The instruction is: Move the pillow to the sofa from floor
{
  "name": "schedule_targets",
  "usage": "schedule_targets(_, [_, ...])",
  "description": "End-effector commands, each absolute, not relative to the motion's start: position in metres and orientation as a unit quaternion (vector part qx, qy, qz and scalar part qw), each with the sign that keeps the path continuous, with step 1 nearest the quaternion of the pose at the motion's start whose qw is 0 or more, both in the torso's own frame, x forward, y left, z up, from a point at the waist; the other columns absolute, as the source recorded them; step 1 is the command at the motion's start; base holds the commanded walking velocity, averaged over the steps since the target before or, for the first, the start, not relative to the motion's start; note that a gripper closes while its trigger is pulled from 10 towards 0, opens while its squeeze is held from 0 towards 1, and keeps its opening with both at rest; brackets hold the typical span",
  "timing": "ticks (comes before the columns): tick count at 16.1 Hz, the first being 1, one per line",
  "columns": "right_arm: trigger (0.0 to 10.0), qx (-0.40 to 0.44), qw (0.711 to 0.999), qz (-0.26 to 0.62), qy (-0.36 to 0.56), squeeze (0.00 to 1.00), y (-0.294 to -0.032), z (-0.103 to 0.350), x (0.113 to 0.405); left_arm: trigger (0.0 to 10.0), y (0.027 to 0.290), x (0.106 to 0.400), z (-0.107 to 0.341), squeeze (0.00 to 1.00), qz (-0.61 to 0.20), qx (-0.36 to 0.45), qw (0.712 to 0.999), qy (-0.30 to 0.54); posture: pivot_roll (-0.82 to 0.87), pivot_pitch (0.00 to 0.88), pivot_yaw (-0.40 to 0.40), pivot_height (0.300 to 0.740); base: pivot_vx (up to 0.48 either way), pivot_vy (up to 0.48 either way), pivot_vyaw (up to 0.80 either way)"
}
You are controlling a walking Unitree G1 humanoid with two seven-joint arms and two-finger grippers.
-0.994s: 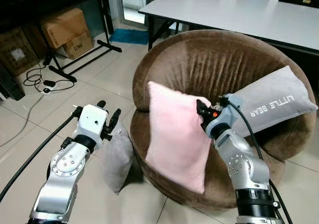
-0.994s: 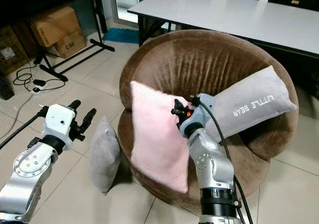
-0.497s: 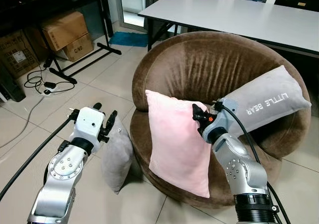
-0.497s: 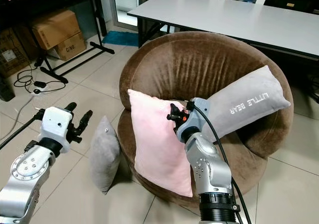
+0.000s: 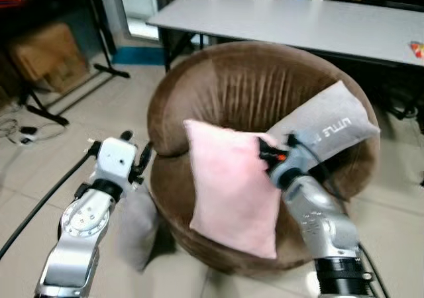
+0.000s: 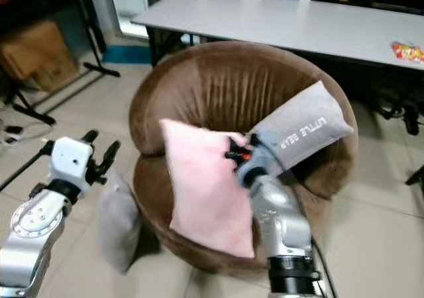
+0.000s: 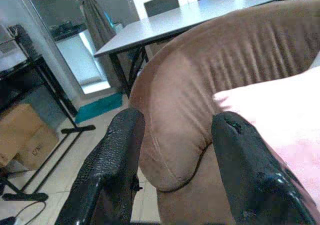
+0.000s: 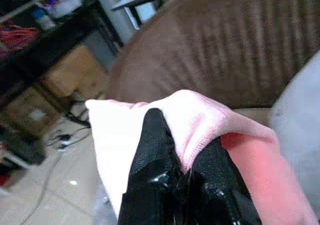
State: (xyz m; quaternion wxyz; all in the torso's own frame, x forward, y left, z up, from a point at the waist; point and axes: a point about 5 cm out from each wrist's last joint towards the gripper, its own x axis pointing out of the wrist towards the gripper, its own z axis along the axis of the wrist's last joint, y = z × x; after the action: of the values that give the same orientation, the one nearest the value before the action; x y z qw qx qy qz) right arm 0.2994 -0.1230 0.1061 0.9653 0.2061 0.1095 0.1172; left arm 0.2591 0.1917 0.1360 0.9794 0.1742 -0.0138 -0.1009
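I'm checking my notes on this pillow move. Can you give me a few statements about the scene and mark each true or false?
1. The right pincer is shut on the pink pillow. True.
2. The left pincer holds the small grey pillow. False: it is open and holds nothing; that pillow stands on the floor against the sofa.
3. The pink pillow lies flat on the floor. False: it is held over the sofa's front edge.
4. A grey pillow with lettering rests on the sofa. True.

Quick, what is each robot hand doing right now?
Left tool: open, holding nothing, beside the sofa.
Right tool: shut on the pink pillow's corner.
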Motion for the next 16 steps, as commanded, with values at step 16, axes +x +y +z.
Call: schedule_targets(16, [10.0,0.209,0.961,0.164,0.084,0.00,-0.1066,0.1129,0.2954,10.0,0.1938,0.2580,0.1374,0.00,-0.137,0.191,0.972,-0.005,0.00,0.000,0.064,0.740,0.267,0.000,-0.10])
